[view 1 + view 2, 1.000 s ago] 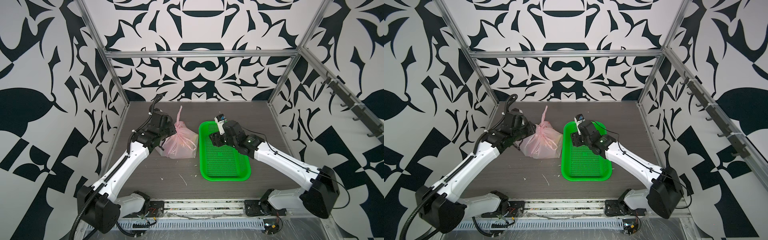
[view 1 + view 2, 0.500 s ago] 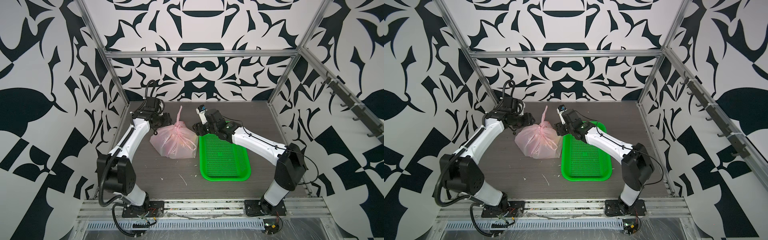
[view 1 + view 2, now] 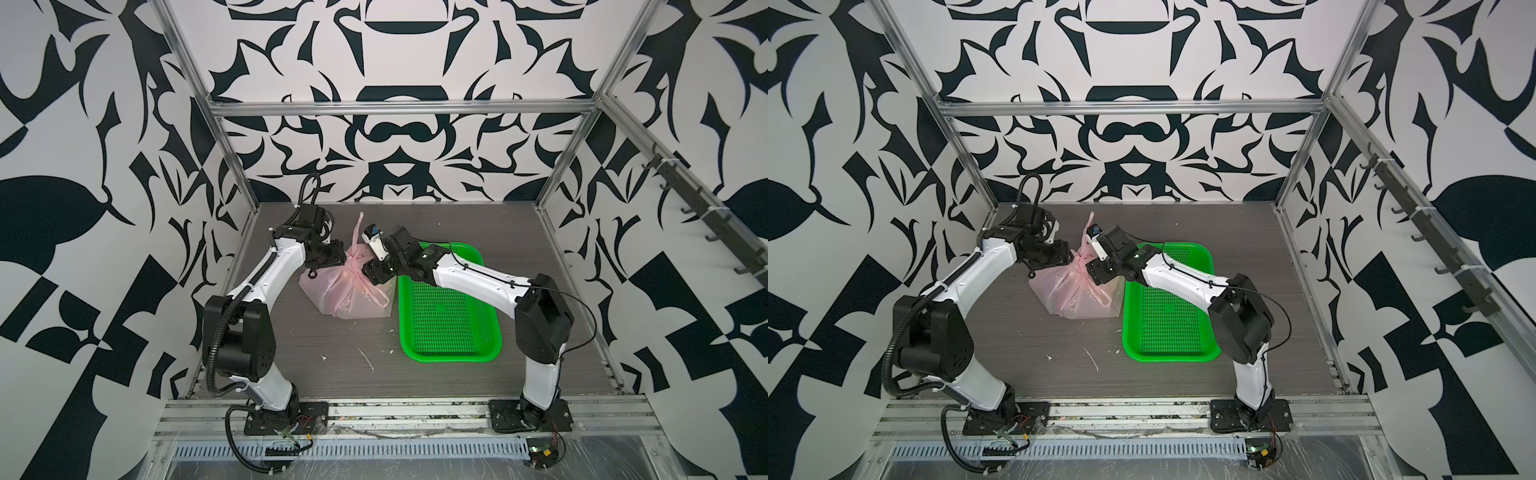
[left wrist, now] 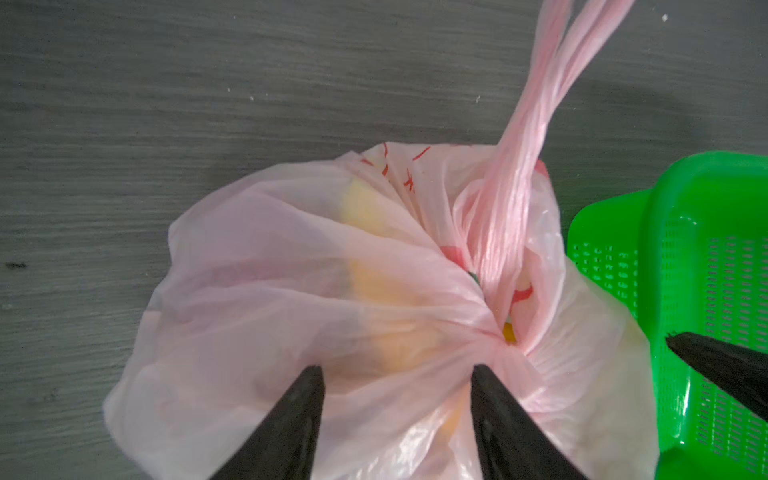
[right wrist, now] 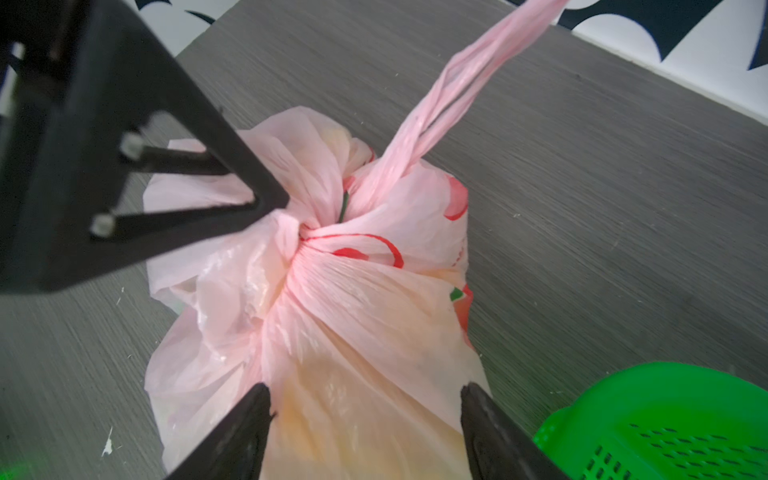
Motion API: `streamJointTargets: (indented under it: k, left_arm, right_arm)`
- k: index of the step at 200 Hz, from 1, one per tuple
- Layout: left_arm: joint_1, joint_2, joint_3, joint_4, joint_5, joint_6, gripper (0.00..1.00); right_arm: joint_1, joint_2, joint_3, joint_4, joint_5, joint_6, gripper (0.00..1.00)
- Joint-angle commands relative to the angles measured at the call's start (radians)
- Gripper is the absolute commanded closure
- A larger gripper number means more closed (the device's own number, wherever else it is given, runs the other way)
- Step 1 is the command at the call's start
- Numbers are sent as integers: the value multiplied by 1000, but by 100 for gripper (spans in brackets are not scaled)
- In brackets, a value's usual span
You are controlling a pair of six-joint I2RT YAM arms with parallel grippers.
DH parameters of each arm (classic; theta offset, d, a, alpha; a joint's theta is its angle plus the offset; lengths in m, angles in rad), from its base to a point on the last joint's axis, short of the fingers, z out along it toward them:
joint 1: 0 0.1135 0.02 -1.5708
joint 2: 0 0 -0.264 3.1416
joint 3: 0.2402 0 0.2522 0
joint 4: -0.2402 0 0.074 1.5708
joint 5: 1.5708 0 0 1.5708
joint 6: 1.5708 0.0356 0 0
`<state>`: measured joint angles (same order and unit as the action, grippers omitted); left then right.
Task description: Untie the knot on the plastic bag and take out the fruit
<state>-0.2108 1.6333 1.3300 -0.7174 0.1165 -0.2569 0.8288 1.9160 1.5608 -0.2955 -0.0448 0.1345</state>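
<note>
The pale pink plastic bag [image 3: 332,293] [image 3: 1065,297] stands mid-table, tied shut. Its knot [image 4: 500,338] [image 5: 305,232] sits on top, and one twisted loop handle [image 4: 536,108] [image 5: 453,83] rises from it. Yellow and orange fruit [image 4: 374,286] shows dimly through the film. My left gripper [image 3: 338,261] [image 4: 397,368] is open, its fingers lying on the film just left of the knot. My right gripper [image 3: 368,272] [image 5: 365,386] is open too, over the bag's right side, nothing clamped. In the right wrist view the left gripper's finger [image 5: 174,183] points at the knot.
A green perforated basket [image 3: 451,356] [image 3: 1169,355] lies right beside the bag, under my right forearm; its corner [image 4: 685,257] [image 5: 665,415] shows in both wrist views. Small white scraps [image 3: 368,359] lie on the grey table in front. Patterned walls enclose three sides.
My right gripper has moved left, off the basket, to the bag's top. My left gripper has come down from the bag's left side to the knot.
</note>
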Motion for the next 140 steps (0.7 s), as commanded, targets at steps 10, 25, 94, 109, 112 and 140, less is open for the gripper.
streamJointTargets:
  k: [10,25,94,109,112,140]
  left_arm:
    - [1,-59,-48,-28,3,7,39]
    - [2,-79,-68,-29,0,4,39]
    - [2,-156,-141,-28,-32,-1,36]
    - [3,-139,-142,-19,-37,4,36]
    - [3,-136,-143,-16,-39,3,36]
    - [2,-101,-140,15,-56,9,32]
  right_arm:
    - [19,0,63,-19,5,-26,25]
    - [26,10,71,-26,5,-28,25]
    - [56,29,53,-37,25,-31,27]
    - [59,28,43,-28,32,-26,30]
    - [61,28,41,-25,34,-26,30]
    - [62,25,36,-20,48,-24,33]
